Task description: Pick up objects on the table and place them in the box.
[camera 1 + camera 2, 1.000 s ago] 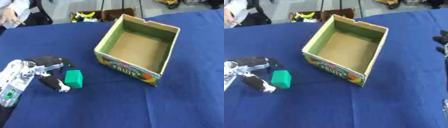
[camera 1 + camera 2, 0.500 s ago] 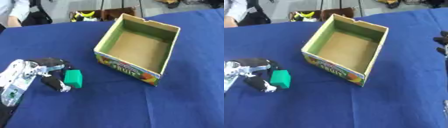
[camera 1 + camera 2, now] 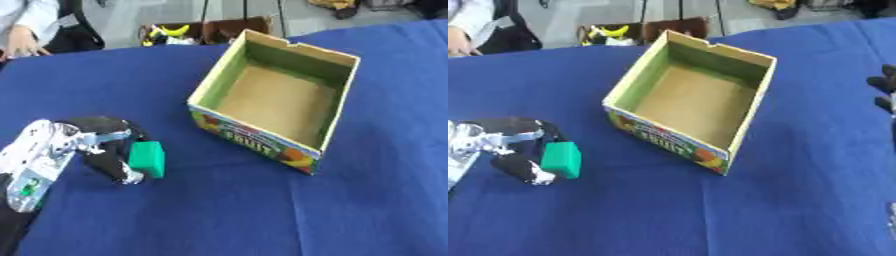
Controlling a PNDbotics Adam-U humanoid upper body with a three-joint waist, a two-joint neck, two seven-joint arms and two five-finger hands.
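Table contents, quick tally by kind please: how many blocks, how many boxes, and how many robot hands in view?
Green block: 1, on the table at the left hand fingertips
Cardboard fruit box: 1, nothing inside
Robot hands: 2, left at the block, right hand at the right-eye view's right edge
Total: 4

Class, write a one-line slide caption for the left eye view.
Left hand closes in on a green block on the blue table beside an empty cardboard box.
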